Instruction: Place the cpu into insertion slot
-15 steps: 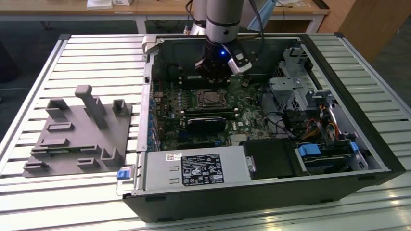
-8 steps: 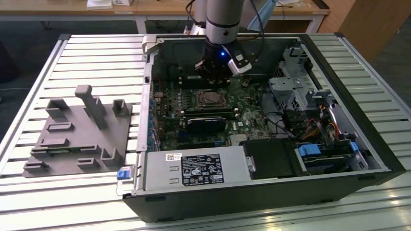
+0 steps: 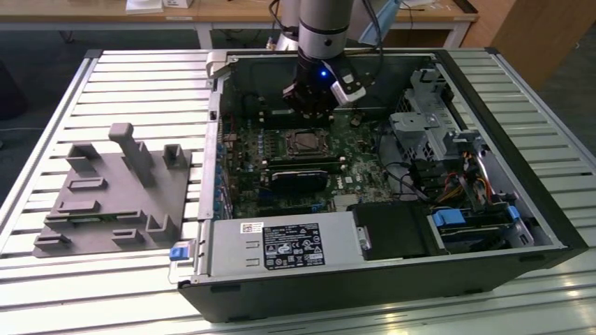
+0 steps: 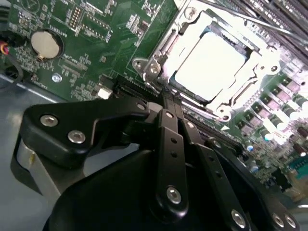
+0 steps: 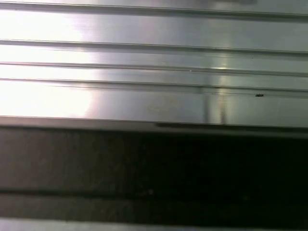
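Inside the open computer case (image 3: 391, 265), lying on the slatted metal worktop (image 3: 139, 77), the claw (image 3: 308, 115) hangs just above the green circuit board (image 3: 363, 174), beside the insertion slot (image 3: 305, 142). The second wrist view shows the claw's black fingers (image 4: 169, 127) clenched together with nothing between them, their tips near the edge of the slot's silver frame (image 4: 149, 67). The cpu (image 4: 211, 65) is seated flat in the insertion slot, its metal top brightly lit. A grey fixture block (image 3: 112, 202) rests on the worktop, close beside the case.
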Motion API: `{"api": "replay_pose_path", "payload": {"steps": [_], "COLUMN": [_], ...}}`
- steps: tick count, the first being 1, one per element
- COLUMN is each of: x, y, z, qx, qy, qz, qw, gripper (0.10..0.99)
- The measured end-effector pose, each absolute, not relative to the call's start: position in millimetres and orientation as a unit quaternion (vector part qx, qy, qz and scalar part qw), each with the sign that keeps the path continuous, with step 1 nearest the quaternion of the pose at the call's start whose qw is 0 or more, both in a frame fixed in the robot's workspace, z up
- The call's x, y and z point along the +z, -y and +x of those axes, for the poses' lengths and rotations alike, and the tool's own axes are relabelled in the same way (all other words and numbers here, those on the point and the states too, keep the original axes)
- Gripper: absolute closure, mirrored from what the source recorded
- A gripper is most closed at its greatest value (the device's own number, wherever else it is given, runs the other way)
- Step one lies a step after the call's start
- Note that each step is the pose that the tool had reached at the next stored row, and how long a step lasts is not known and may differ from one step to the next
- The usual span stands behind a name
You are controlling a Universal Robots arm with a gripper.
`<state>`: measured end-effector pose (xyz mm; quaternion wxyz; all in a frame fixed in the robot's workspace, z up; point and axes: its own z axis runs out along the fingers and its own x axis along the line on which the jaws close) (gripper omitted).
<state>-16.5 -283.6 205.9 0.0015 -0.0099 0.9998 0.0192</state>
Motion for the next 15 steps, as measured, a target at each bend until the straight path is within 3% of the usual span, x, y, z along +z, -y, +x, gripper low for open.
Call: {"api": "replay_pose_path", "payload": {"steps": [15], "x": [205.9], "y": [285.5], "z": [-16.2], "qx": [0.019], "qy": [-1.000], "qz": [-0.010], "qw": [0.001], "gripper": [0.980]}}
